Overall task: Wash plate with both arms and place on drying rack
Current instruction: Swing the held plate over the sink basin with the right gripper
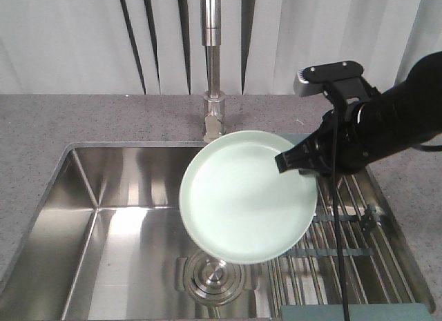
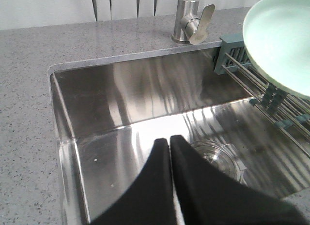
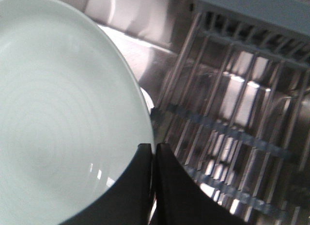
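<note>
The pale mint-green plate (image 1: 245,195) hangs tilted over the sink, its right edge above the drying rack (image 1: 345,238). My right gripper (image 1: 290,162), on the black arm (image 1: 394,121), is shut on the plate's right rim. In the right wrist view the plate (image 3: 63,118) fills the left side, the fingers (image 3: 145,176) pinch its rim, and the rack's steel rods (image 3: 232,113) lie below. My left gripper (image 2: 169,140) is shut and empty above the sink floor; the plate (image 2: 283,41) shows at the upper right and the rack (image 2: 271,97) beneath it.
The steel sink (image 1: 117,224) has a round drain (image 1: 214,279) below the plate. The tap (image 1: 213,72) stands behind the sink on the grey speckled counter (image 1: 41,121). A grey-green bar forms the rack's front end.
</note>
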Available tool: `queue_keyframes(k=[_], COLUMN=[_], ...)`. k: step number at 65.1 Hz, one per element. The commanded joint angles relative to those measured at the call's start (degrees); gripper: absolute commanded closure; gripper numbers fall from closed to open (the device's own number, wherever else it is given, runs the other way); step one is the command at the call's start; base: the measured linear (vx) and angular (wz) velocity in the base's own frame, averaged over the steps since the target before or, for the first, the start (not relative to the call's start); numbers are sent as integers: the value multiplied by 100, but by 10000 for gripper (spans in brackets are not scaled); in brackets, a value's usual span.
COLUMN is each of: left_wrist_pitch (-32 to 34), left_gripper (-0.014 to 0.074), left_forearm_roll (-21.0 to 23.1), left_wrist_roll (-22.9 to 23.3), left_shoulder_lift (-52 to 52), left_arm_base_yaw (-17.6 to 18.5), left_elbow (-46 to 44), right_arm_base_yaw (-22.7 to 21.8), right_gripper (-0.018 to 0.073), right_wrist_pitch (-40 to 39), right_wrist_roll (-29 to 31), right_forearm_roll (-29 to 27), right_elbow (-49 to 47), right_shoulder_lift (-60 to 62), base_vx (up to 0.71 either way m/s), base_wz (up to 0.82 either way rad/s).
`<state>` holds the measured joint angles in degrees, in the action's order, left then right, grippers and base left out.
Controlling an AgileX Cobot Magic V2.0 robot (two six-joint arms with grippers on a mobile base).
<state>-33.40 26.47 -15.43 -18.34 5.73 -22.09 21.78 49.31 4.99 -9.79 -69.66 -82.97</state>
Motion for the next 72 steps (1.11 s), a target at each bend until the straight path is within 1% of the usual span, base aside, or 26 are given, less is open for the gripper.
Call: queue_keyframes(k=[1,5,10,14,19,26,29,38,42,46,49,54,57,63,72], left_wrist_pitch=[358,358,358,358,358,358,358,358,358,358,358,358,358,358,358], left_gripper=[603,603,603,603,603,603,603,603,603,603,603,603,603,603,603], left_forearm_roll=[141,141,141,141,141,141,141,141,141,141,141,141,141,141,141], left_wrist_roll=[34,34,34,34,34,34,34,34,34,34,34,34,34,34,34], left_shoulder_lift=[-92,-92,-92,-92,-92,-92,-92,-92,-92,-92,-92,-92,-92,-92,-92], left_arm_base_yaw=[38,38,38,38,38,38,38,38,38,38,38,38,38,38,38], left_elbow=[-152,-152,-152,-152,-152,-152,-152,-152,-152,-152,-152,-152,-152,-152,-152], right_arm_base_yaw=[489,831,1090,1146,1097,896,745,253,3,-195,-273,-268,-228,-1,700], right_gripper=[561,561,561,561,561,561,561,561,561,561,561,561,561,561,561], right_wrist_pitch=[-535,-806,-1283,-1580,-1675,-1660,-1631,-1336,-1032,-535,-273,27,119,99,-281], right_wrist_roll=[-64,-216,-455,-605,-692,-692,-707,-707,-707,-701,-682,-642,-647,-647,-747], right_forearm_roll=[-429,-494,-483,-454,-387,-275,-261,-62,85,291,423,634,614,393,46], right_elbow=[167,209,150,-1,-350,-918,-1129,-1355,-1355,-1316,-1254,-1042,-892,-458,78], right_shoulder_lift=[401,340,115,-139,-595,-1075,-1183,-1203,-1132,-1012,-910,-630,-447,-43,222], base_vx=[0,0,0,0,0,0,0,0,0,0,0,0,0,0,0], base_wz=[0,0,0,0,0,0,0,0,0,0,0,0,0,0,0])
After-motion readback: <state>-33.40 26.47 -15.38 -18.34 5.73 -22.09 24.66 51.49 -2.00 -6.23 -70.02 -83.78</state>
